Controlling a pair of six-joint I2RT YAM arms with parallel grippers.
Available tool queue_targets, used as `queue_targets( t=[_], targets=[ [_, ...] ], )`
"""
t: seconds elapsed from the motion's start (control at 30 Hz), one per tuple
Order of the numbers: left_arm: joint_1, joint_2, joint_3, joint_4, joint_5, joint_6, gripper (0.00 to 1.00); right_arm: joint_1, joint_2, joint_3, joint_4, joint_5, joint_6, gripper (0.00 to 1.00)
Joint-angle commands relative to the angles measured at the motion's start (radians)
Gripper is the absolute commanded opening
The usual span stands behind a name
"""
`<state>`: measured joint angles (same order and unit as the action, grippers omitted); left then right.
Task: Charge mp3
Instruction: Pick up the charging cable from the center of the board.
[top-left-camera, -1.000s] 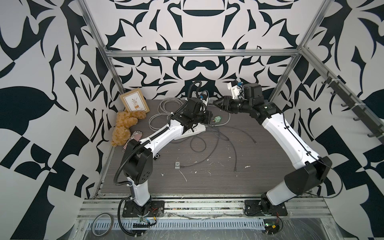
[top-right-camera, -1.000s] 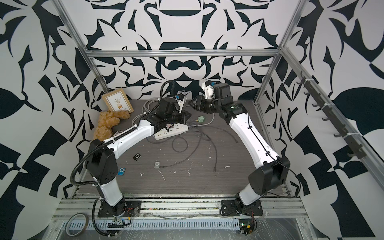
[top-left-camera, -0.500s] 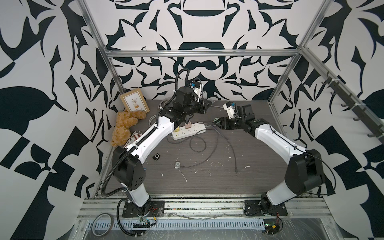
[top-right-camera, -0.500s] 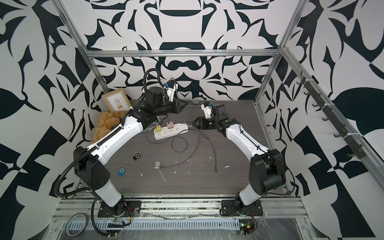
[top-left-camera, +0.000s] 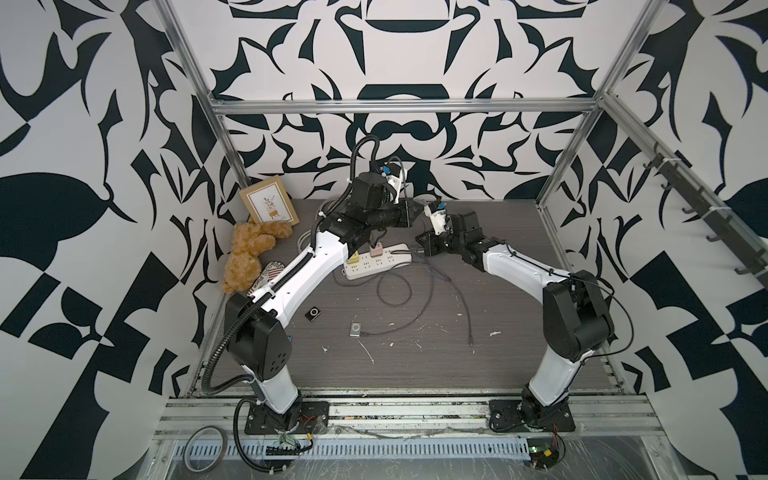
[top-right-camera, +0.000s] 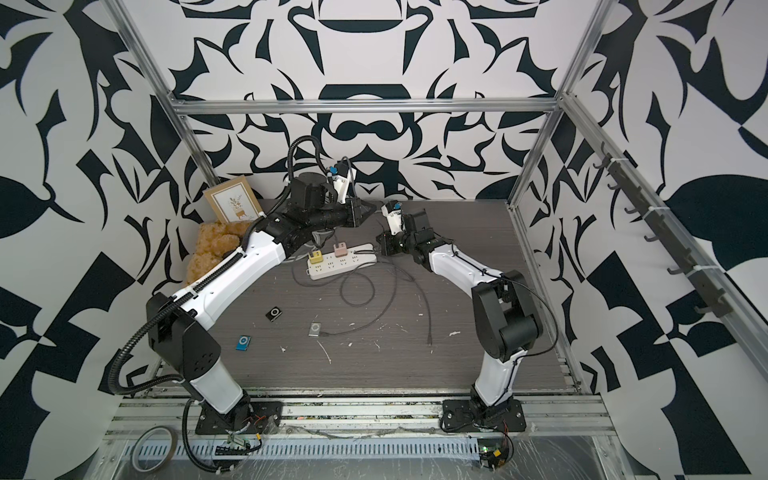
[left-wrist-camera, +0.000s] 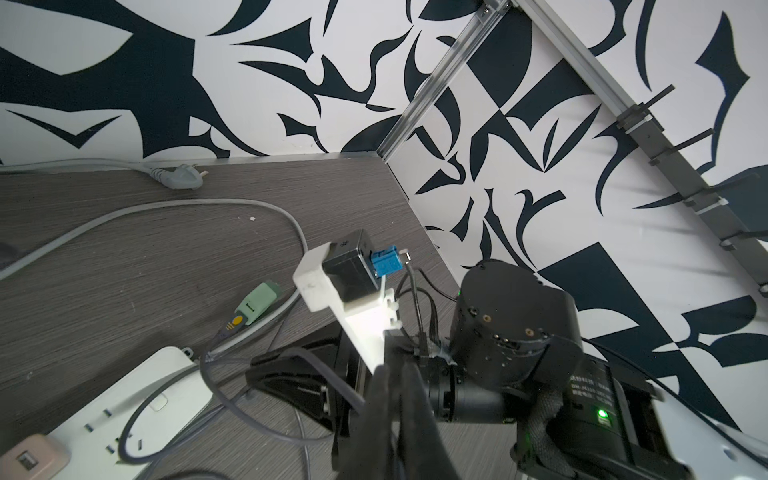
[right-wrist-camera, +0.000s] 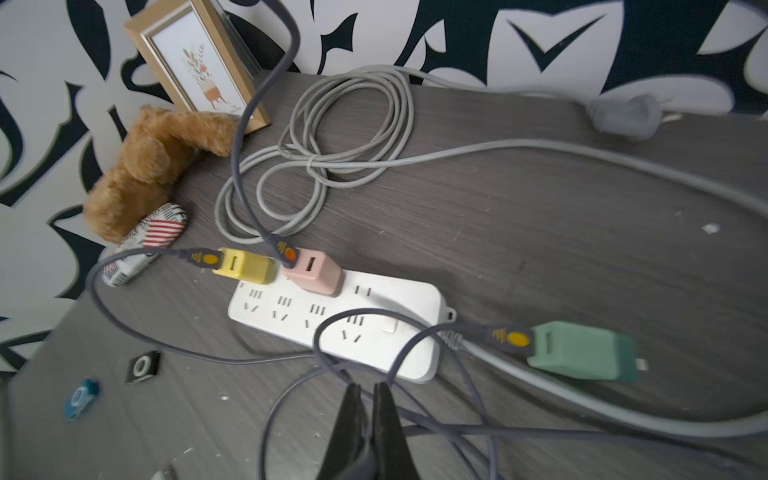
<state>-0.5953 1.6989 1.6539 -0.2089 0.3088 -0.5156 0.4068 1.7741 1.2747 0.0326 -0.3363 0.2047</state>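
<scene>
**Q:** Where is your mp3?

**A:** Nearest, the silver mp3 (top-left-camera: 354, 329) lies on the bench (top-left-camera: 457, 361), cable attached. Beyond it, the green charger (right-wrist-camera: 582, 351) lies unplugged beside the power strip (right-wrist-camera: 332, 328). Hence your left fingers (left-wrist-camera: 376, 424) and right fingers (right-wrist-camera: 353, 424), both pinched shut, hover there.

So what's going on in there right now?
The left gripper, shut, seems to hold up the dark grey cable from the pink charging adapter plugged into the white power strip. The right gripper is shut among loose cables by the strip's end; whether it pinches one is unclear. A cable meets the small silver mp3 player.
</scene>
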Motion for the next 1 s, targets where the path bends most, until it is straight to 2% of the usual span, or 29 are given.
queue_targets(
  t=[0.0, 0.03, 0.07, 0.1, 0.2, 0.37, 0.6, 0.83, 0.97],
  targets=[
    [0.025, -0.037, -0.049, 0.068, -0.004, -0.050, 0.22, 0.000, -0.139, 0.054, 0.003, 0.168, -0.006, 0.00],
    [0.035, -0.038, -0.086, 0.094, -0.004, -0.071, 0.51, -0.002, -0.178, 0.072, -0.021, 0.192, -0.005, 0.00],
    [0.044, -0.039, -0.123, 0.118, -0.001, -0.096, 0.72, -0.003, -0.213, 0.098, -0.048, 0.202, -0.004, 0.00],
    [0.051, -0.038, -0.150, 0.135, 0.003, -0.116, 0.83, -0.008, -0.237, 0.125, -0.078, 0.199, -0.003, 0.00],
    [0.054, -0.039, -0.211, 0.203, 0.040, -0.145, 0.95, -0.027, -0.272, 0.241, -0.207, 0.167, 0.037, 0.00],
    [0.035, -0.028, -0.261, 0.303, 0.086, -0.138, 0.97, -0.032, -0.271, 0.384, -0.340, 0.145, 0.128, 0.00],
    [-0.012, 0.030, -0.223, 0.272, 0.099, -0.031, 0.97, -0.033, -0.277, 0.431, -0.364, 0.153, 0.195, 0.00],
    [-0.028, 0.118, -0.129, 0.109, 0.015, 0.014, 0.94, -0.032, -0.264, 0.490, -0.385, 0.107, 0.235, 0.00],
    [-0.028, 0.123, -0.128, 0.110, -0.012, 0.018, 0.94, -0.033, -0.266, 0.498, -0.399, 0.089, 0.259, 0.00]
  ],
)
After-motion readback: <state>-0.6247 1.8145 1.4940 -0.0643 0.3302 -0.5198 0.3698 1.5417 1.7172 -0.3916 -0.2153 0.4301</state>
